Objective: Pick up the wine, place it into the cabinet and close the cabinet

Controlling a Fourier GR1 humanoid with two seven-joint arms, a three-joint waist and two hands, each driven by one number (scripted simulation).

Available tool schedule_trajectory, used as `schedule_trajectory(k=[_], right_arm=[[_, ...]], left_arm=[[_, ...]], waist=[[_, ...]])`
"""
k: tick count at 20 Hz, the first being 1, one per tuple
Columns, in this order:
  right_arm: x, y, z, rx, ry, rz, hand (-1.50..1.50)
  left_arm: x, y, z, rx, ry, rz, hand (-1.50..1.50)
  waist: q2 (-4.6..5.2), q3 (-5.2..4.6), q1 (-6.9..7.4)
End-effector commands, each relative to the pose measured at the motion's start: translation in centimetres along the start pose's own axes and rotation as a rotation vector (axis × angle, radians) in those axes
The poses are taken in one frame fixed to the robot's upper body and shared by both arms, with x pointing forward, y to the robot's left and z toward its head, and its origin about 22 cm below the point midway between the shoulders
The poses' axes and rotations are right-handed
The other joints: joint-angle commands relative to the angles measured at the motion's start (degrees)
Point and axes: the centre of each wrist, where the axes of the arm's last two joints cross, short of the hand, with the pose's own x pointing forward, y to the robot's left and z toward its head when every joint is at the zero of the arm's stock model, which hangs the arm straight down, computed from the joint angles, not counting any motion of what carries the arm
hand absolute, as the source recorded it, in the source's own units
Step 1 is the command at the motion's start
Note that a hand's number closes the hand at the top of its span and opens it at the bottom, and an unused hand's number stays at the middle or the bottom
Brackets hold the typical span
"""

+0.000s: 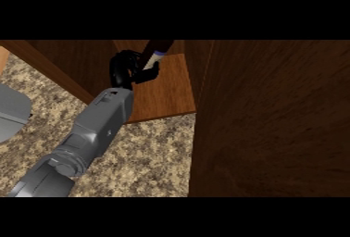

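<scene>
Speckled bench (143, 157) is being crossed by a grey forearm (89, 134), whose robot hand (126, 69) is being curled around the wine (154, 53) over the cabinet (164, 88) shelf, beside the open cabinet door (273, 120).

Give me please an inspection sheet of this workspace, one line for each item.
Surface: speckled counter, bare where visible.
Job's things: wine tilted, over the shelf inside the cabinet; door open at the right.
Clutter: nothing seen.
Hands: one hand curled round the wine; which side it is cannot be told; the other not seen.
Cables: nothing seen.
Surroundings: nothing seen.
</scene>
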Motion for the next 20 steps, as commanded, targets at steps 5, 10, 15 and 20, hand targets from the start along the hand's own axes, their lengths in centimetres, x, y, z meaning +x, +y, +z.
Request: schedule_trajectory(k=[5,10,15,20], right_arm=[[-0.1,0.2,0.3,0.032,-0.017,0.002,-1.50],[0.3,0.6,0.1,0.045,-0.031,-0.011,-1.50],[0.0,0.3,0.3,0.028,-0.022,-0.001,-1.50],[0.2,0.4,0.0,0.040,-0.016,0.010,-1.50]], left_arm=[[-1.9,1.6,-0.2,0.056,0.021,-0.116,1.50],[-2.0,2.4,-0.7,-0.008,0.028,-0.085,-1.50],[-3.3,3.4,-0.6,-0.013,0.064,-0.072,-1.50],[-2.4,3.5,-1.3,-0.013,0.059,-0.075,-1.50]], waist=[[0.79,-0.07,-0.23],[0.71,-0.29,-0.24],[0.61,-0.27,0.47],[0.48,-0.29,0.55]])
